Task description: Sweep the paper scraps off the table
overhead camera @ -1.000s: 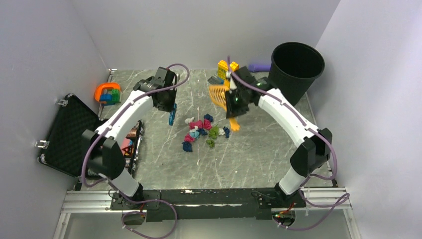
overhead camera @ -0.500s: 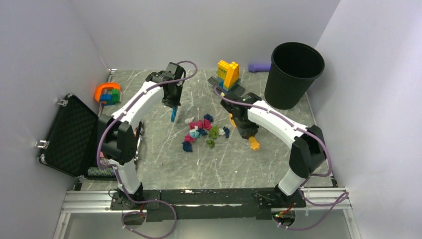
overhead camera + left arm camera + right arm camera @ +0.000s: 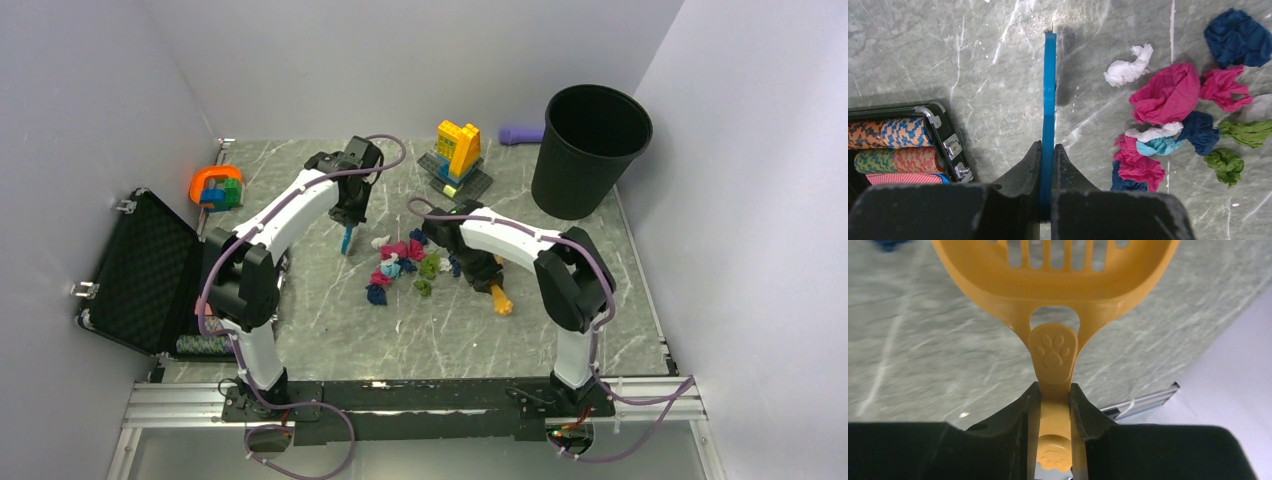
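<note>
The paper scraps (image 3: 405, 262), in magenta, dark blue, green, teal and white, lie bunched in the middle of the dark marble table (image 3: 330, 320). My left gripper (image 3: 349, 222) hangs just left of them, shut on a thin blue brush (image 3: 346, 240) whose tip points down at the table. The left wrist view shows the brush (image 3: 1049, 90) edge-on in my left gripper (image 3: 1048, 150), with the scraps (image 3: 1168, 100) to its right. My right gripper (image 3: 480, 268) sits low at the right of the pile, shut on the handle of an orange slotted scoop (image 3: 1055, 270). Only the scoop's handle end (image 3: 500, 298) shows from above.
A tall black bin (image 3: 590, 150) stands at the back right, with a yellow-blue brick build (image 3: 458, 148) and a purple object (image 3: 520, 134) beside it. An open black foam-lined case (image 3: 140, 270) lies at the left edge, with patterned rolls (image 3: 893, 150) in it. An orange-blue-green toy (image 3: 217, 188) sits back left.
My right arm swung the scoop from near the brick build down to the right side of the scraps. The left arm lowered the brush a little.
</note>
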Motion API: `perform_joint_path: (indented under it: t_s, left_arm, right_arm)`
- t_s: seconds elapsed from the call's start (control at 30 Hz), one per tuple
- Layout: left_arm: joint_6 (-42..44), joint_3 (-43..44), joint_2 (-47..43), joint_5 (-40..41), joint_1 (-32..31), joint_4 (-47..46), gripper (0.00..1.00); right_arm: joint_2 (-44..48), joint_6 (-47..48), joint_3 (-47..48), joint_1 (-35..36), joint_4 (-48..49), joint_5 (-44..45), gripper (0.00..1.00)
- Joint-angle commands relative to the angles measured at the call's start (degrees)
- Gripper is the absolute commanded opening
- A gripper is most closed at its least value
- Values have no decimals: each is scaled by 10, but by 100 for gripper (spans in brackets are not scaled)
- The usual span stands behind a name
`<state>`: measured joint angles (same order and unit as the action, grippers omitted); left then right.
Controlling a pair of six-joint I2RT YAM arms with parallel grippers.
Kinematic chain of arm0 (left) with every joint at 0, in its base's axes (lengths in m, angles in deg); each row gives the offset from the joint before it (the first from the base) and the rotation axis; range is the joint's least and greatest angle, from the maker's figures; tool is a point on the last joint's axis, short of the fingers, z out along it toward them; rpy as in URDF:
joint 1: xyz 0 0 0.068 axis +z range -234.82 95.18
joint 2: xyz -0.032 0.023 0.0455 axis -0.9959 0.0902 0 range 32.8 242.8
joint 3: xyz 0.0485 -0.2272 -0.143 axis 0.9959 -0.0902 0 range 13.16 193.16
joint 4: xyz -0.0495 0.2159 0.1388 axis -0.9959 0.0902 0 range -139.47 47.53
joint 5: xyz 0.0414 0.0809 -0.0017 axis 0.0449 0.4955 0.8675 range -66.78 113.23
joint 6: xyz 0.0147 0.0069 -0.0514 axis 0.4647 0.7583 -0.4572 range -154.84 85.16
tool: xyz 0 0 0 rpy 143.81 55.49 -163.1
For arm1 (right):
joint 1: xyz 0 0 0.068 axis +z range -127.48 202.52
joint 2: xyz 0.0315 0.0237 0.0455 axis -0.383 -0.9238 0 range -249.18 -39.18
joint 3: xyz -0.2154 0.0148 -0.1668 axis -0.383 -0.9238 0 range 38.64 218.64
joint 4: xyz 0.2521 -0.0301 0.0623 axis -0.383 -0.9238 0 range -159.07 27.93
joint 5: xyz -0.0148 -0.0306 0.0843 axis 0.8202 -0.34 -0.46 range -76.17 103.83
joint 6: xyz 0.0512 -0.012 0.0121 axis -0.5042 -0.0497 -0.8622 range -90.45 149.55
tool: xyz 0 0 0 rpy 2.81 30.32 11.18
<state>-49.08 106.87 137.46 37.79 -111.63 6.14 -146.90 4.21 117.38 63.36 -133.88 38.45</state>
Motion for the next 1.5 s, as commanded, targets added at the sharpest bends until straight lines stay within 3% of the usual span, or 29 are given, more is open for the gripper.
perform_joint_path:
  t_s: [0.0, 0.27, 0.4, 0.7, 0.83, 0.97, 1.1, 1.3, 1.47]
  left_arm:
    - [-8, -5, -27, 23, 6, 5, 0]
    - [8, -22, -33, -16, 25, -17, 0]
    - [39, -17, -21, -58, 24, -29, 0]
    - [76, 30, 22, -57, 21, -16, 0]
    - [116, 42, 43, -35, 15, -22, 0]
    - [153, 59, 77, 55, 1, -18, 0]
    - [176, 84, 109, 90, -12, -7, 0]
    - [207, 134, 146, 45, -39, 32, 0]
    - [227, 126, 135, -25, -41, 11, 0]
  right_arm:
    - [1, -5, 61, 40, 17, -72, 0]
    - [37, 14, 113, 66, 26, -167, 0]
    - [52, 6, 108, 66, -13, -133, 0]
    - [118, -36, 60, 67, -55, -116, 0]
    - [157, -40, 35, 73, -70, -156, 0]
    - [197, -54, -3, 106, -93, -189, 0]
    - [243, -56, -47, 146, -99, -261, 0]
    - [251, -48, -102, 191, -95, -301, 0]
    - [220, -20, -97, 191, -64, -322, 0]
